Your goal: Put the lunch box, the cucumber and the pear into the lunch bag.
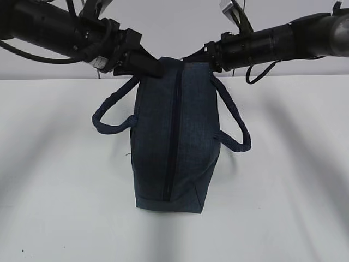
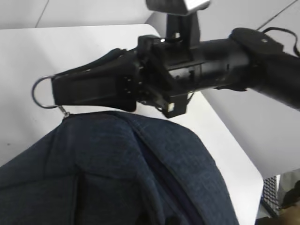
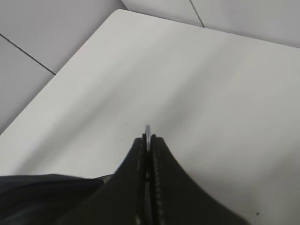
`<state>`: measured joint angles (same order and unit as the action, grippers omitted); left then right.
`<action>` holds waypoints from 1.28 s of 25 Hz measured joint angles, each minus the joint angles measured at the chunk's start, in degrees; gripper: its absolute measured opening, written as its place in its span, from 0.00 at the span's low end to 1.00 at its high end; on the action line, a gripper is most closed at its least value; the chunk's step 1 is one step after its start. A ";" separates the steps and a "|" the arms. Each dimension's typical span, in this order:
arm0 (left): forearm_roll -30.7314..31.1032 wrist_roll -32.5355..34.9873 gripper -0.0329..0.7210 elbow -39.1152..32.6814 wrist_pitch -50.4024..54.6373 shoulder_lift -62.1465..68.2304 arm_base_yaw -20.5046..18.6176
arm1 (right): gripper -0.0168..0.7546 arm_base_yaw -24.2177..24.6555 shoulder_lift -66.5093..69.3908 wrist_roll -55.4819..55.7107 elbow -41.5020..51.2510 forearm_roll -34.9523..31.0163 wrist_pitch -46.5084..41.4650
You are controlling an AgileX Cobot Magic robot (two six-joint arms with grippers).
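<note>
The dark navy lunch bag (image 1: 174, 136) stands on the white table, its zipper line (image 1: 173, 125) running along the top towards me and looking closed. My right gripper (image 3: 148, 137) is shut on the metal ring pull (image 3: 147, 129) at the bag's far end; the left wrist view also shows the ring (image 2: 41, 92) in its fingertips. My left gripper (image 1: 155, 68) presses on the bag's far top corner and appears pinched on the fabric; its jaws are hidden behind the bag (image 2: 117, 168) in its own view. The lunch box, cucumber and pear are out of view.
The bag's two padded handles hang out to the left (image 1: 112, 123) and right (image 1: 234, 128). The white table (image 1: 65, 207) surrounds the bag. Its far edge (image 3: 84, 42) meets a grey wall.
</note>
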<state>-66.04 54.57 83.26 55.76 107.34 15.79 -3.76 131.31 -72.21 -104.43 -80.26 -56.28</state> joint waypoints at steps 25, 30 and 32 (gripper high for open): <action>-7.05 3.37 0.05 -0.38 -5.80 -0.06 -0.41 | 0.67 1.00 0.25 0.97 -0.14 5.18 11.05; -5.63 3.37 0.15 -0.38 -8.94 -0.11 -0.41 | 0.69 1.08 -4.28 1.91 -0.18 11.99 12.06; -4.97 3.37 0.26 -0.30 -10.90 -0.12 -0.41 | 0.69 0.97 -6.62 3.67 -0.28 15.63 12.06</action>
<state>-71.01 57.95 82.95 44.86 107.22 15.38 -2.78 124.68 -68.54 -104.71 -64.62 -44.22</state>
